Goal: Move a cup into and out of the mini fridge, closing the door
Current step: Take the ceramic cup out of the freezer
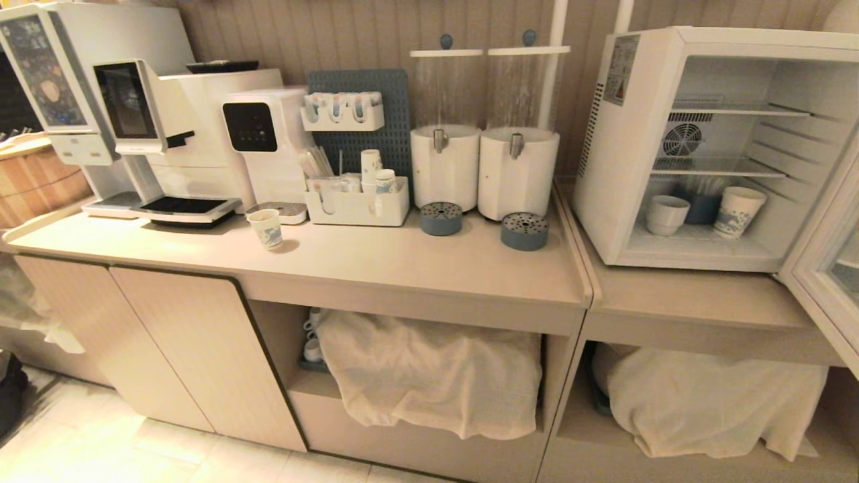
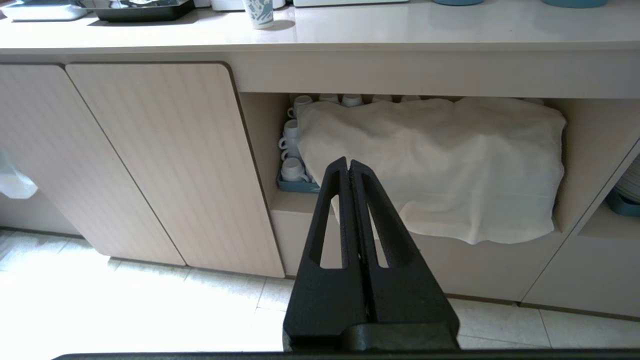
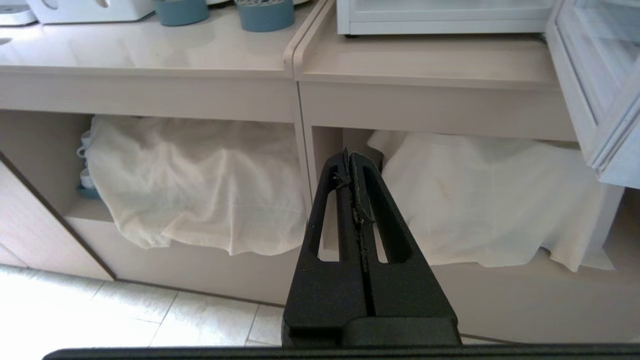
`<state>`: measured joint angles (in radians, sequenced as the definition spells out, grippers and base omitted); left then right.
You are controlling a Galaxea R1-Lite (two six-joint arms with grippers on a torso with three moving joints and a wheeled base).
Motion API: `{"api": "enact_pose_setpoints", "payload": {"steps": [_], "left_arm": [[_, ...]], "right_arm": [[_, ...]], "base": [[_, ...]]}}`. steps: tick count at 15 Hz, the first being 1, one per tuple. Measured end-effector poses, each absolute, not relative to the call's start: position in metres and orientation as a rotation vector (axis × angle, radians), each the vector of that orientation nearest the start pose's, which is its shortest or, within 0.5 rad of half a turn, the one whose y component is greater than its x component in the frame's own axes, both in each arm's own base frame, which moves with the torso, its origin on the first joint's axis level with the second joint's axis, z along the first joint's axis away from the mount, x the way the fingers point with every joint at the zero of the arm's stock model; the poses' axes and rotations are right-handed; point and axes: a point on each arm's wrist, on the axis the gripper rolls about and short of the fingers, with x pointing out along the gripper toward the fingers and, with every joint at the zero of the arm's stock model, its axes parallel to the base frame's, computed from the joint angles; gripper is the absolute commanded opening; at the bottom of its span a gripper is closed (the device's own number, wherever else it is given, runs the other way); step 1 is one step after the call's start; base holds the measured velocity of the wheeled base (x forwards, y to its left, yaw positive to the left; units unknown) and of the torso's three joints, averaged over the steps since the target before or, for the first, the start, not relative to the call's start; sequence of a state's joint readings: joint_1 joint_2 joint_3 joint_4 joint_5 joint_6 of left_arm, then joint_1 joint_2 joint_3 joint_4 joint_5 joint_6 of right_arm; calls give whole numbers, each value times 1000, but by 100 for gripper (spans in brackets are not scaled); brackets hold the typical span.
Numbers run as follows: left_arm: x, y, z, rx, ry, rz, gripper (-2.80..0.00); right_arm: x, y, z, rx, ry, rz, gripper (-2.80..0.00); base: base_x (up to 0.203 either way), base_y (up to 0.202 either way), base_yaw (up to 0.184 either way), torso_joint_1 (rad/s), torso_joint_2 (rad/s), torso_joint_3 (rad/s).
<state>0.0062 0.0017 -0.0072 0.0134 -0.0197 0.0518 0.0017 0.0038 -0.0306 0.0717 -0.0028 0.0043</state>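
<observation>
- The counter is running across the whole head view, carrying the drink machines on the left and, on its lower right-hand section, the mini fridge.
- The mini fridge is standing wide open, its wire shelves and rear fan showing.
- The door is hanging swung out to the right, with only its pale frame and part of the glass showing at the picture's edge.
- Two white cloths are draping over the open shelves under the counter.
- Two white drink dispensers are standing just left of the fridge.
- The left gripper is pointing at the cabinet front below the counter, its jaws pressed together and holding nothing.
- The right gripper is doing the same lower down in front of the fridge's section, jaws closed and empty; neither arm is showing in the head view.
- A printed paper cup is sitting on the fridge floor toward the right, with a dark blue container behind it.
- The cup is sitting upright on the fridge floor, left of the paper cup and apart from it.
- Judging by this, the work is barely starting or sitting at its midpoint: the cup is inside, the door is open, both grippers are well away, so taking the cup out and shutting the door are looking like the steps left.
</observation>
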Motion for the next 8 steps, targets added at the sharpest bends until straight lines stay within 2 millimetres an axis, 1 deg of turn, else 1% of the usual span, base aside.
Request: {"api": "enact_pose_setpoints", "payload": {"steps": [5, 6, 8], "left_arm": [[-23, -1, 76, 52, 8, -14, -280], [-23, -1, 76, 52, 8, -15, -280], [-23, -1, 76, 53, 9, -15, -280]], "right_arm": [[-25, 0, 77, 4, 45, -2, -280], [-25, 0, 77, 5, 45, -2, -280], [-25, 0, 77, 5, 45, -2, -280]], "base": [[-4, 10, -105, 0, 2, 3], [5, -3, -64, 3, 11, 2], [0, 0, 0, 0, 0, 0]]}}
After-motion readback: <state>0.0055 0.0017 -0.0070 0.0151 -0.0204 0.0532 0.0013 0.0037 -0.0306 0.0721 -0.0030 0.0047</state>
